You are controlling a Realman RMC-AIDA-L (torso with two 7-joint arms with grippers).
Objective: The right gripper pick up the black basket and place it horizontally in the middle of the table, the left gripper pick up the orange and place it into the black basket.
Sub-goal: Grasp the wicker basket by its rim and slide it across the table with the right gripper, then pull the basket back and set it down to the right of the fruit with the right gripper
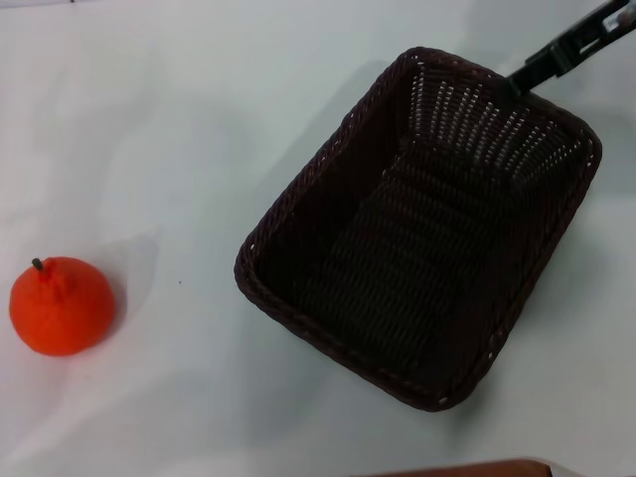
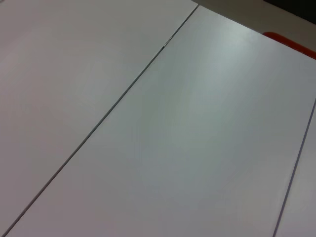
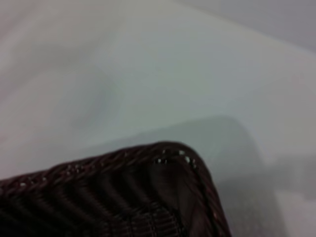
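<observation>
The black basket (image 1: 422, 234) is a large dark woven basket at the centre-right of the head view, lying diagonally with its open side up. My right gripper (image 1: 515, 81) comes in from the far right corner and is shut on the basket's far rim. The right wrist view shows one rounded basket corner (image 3: 168, 163), with its shadow set off on the table. The orange (image 1: 62, 306), round with a short dark stem, sits on the white table (image 1: 169, 129) at the near left, well apart from the basket. My left gripper is out of view.
The left wrist view shows only bare table panels with thin dark seams (image 2: 98, 123) and a flat red-orange strip (image 2: 291, 43) at one corner. A brown edge (image 1: 467, 467) shows at the near side of the head view.
</observation>
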